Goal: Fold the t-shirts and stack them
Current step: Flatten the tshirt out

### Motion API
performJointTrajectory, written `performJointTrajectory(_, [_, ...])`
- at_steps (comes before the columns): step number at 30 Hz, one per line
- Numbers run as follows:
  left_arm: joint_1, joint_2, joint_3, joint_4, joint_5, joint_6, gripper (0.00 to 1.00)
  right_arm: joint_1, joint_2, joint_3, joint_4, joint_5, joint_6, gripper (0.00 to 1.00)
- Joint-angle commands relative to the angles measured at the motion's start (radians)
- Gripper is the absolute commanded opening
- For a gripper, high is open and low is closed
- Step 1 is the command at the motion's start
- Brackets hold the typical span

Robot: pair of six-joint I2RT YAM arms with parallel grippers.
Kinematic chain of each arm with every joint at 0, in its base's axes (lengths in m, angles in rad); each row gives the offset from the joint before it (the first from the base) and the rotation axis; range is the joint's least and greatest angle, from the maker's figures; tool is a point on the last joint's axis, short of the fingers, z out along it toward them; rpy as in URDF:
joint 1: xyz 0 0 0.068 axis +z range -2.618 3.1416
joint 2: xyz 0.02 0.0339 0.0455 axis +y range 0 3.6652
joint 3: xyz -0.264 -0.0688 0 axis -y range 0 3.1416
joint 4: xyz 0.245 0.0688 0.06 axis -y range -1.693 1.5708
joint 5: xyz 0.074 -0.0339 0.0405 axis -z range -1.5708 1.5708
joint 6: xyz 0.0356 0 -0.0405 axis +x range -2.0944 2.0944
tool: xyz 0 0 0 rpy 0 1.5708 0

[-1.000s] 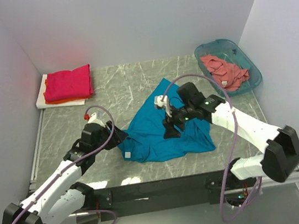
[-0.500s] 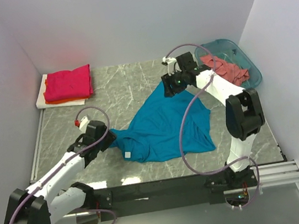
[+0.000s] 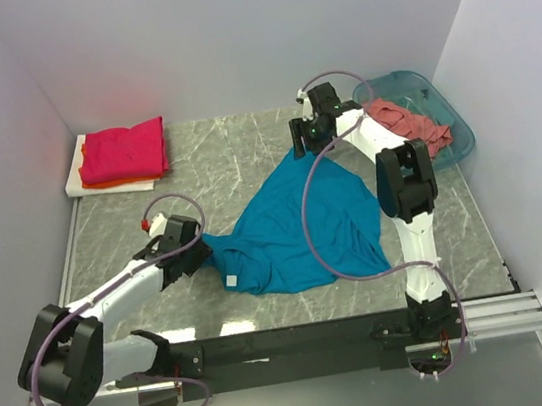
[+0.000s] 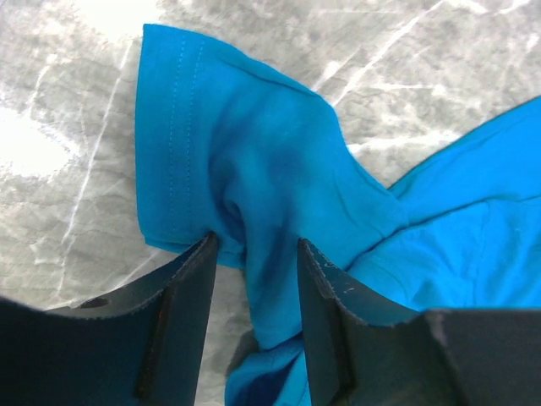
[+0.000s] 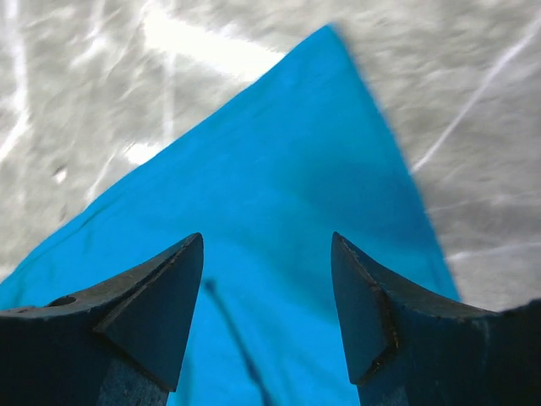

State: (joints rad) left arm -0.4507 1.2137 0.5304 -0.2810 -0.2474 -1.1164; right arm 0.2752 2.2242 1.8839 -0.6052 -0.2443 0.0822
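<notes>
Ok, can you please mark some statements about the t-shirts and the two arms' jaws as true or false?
1. The teal-blue t-shirt is neatly folded. False: it lies spread out and rumpled on the table.
2. The magenta t-shirt lies folded on top of the orange t-shirt. True.
3. The salmon-pink t-shirt is inside the teal basket. True.
4. The right jaws are closed on the salmon-pink t-shirt. False: they stand open over the far corner of the teal-blue t-shirt.
5. A bunched sleeve of the teal-blue t-shirt sits between the left jaws. True.
</notes>
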Motion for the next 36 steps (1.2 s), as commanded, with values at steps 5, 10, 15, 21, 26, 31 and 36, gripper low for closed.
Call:
performJointTrajectory(5, [0.027,-0.048,-0.006,0.083,0.054,0.033,0.37,-0.030,0.158,0.233,-0.163,0.040,0.011,0.68])
performJointTrajectory(10, [0.050,-0.023,-0.006,0.120,0.088,0.059,0.32,-0.034,0.209,0.300,-0.214,0.034,-0.015,0.67])
performJointTrajectory(15, [0.066,-0.009,-0.009,0.147,0.118,0.076,0.29,-0.036,0.252,0.340,-0.255,0.019,-0.029,0.66])
performJointTrajectory(21, [0.067,-0.077,-0.027,0.112,0.152,0.084,0.69,-0.036,0.236,0.291,-0.249,-0.027,-0.056,0.52])
performJointTrajectory(26, [0.067,-0.175,-0.035,0.016,0.120,0.084,0.81,-0.034,0.238,0.293,-0.257,-0.046,-0.067,0.37])
performJointTrajectory(31, [0.067,-0.103,-0.032,-0.001,0.126,0.081,0.80,-0.034,0.252,0.302,-0.261,-0.049,-0.067,0.28])
performJointTrajectory(36, [0.067,0.024,-0.010,0.046,0.148,0.067,0.77,-0.034,0.258,0.307,-0.266,-0.053,-0.071,0.19])
